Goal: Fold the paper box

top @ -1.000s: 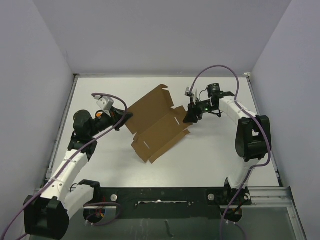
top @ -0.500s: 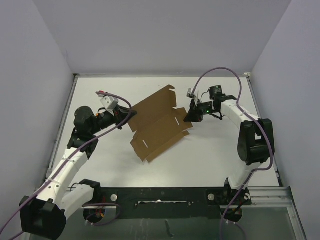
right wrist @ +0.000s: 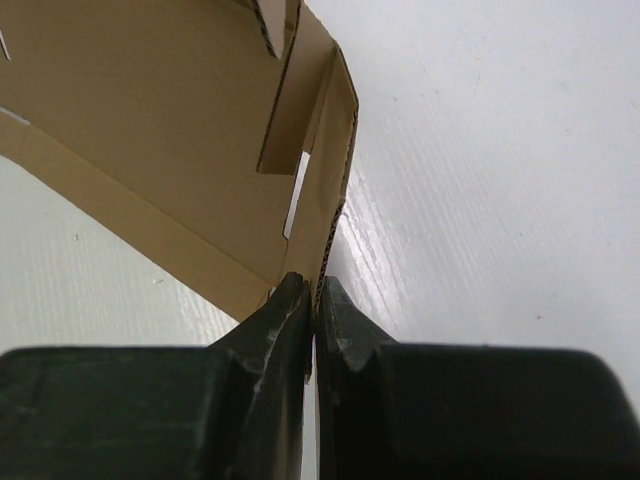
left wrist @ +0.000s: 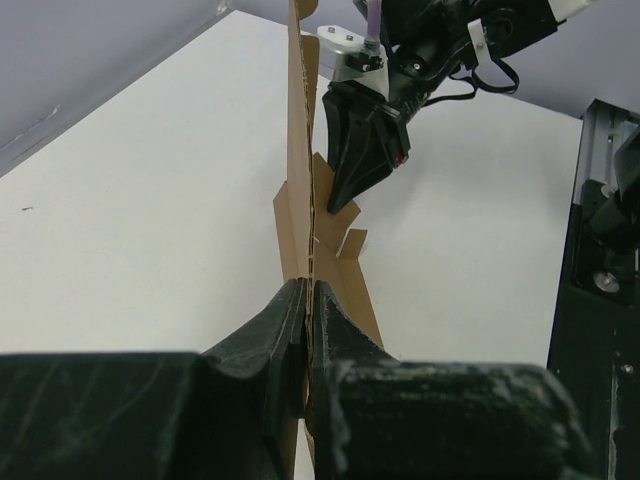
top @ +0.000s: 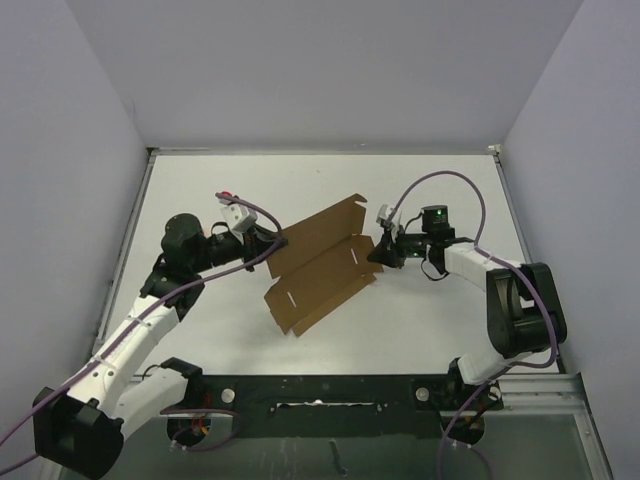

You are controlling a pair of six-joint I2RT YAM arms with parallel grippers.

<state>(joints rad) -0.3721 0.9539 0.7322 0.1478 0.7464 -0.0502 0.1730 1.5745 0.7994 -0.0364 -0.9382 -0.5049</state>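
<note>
The paper box (top: 318, 265) is a brown die-cut cardboard sheet with flaps and slits, lying in the middle of the white table with its back panel raised. My left gripper (top: 277, 240) is shut on the sheet's left edge; in the left wrist view the cardboard (left wrist: 300, 190) stands edge-on between the fingers (left wrist: 285, 325). My right gripper (top: 375, 251) is shut on a small flap at the sheet's right edge. In the right wrist view that flap (right wrist: 325, 150) stands up from the sheet, pinched between the black fingertips (right wrist: 292, 300).
White walls enclose the table (top: 430, 330) on three sides. A black rail (top: 330, 392) with the arm bases runs along the near edge. Purple cables loop over both arms. The right arm's body (left wrist: 430, 60) shows beyond the sheet in the left wrist view.
The right gripper has shut on the flap and moved toward the near side. The left gripper has carried the sheet's left edge rightward, and the sheet has turned and lifted into a fold.
</note>
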